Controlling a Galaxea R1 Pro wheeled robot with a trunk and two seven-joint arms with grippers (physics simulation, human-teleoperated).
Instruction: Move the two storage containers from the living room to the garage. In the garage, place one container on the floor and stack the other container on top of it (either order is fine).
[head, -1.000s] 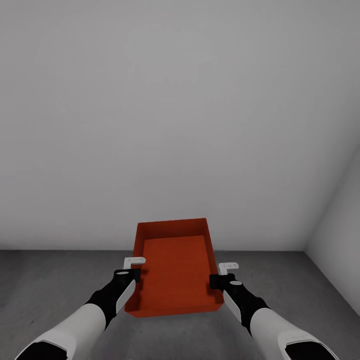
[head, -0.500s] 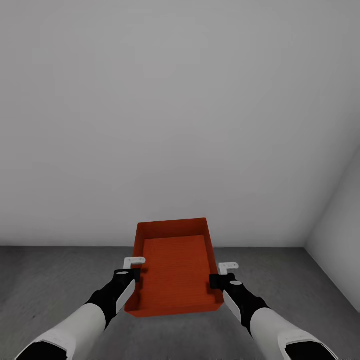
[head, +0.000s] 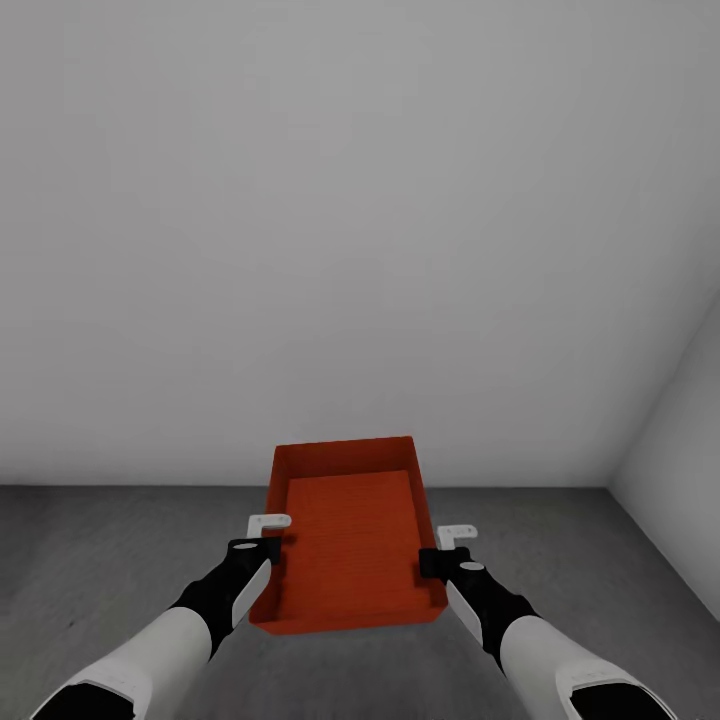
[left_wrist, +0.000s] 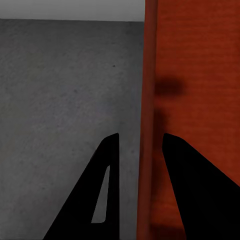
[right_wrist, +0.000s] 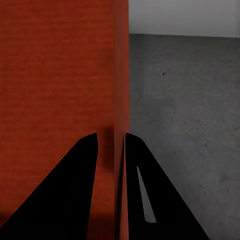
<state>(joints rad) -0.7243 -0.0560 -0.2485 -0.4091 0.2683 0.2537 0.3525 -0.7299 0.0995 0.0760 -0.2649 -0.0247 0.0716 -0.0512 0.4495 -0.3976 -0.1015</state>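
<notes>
Container carried above the garage floor, facing a grey wall. Left gripper pinching the left side wall, right gripper pinching the right (fingers straddling each rim). Transport apparently done; set-down and second bin still outstanding.

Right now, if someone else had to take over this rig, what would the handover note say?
Left claw: shut on the left side wall of the red-orange rectangular open-top bin.
Right claw: shut on the bin's right side wall, one finger inside, one outside.
The bin is carried level between both arms, above the dark grey speckled concrete floor, facing a plain light-grey wall.
Done: this bin has reached the garage.
Left: set it down; the second bin's whereabouts cannot be told from here.
</notes>
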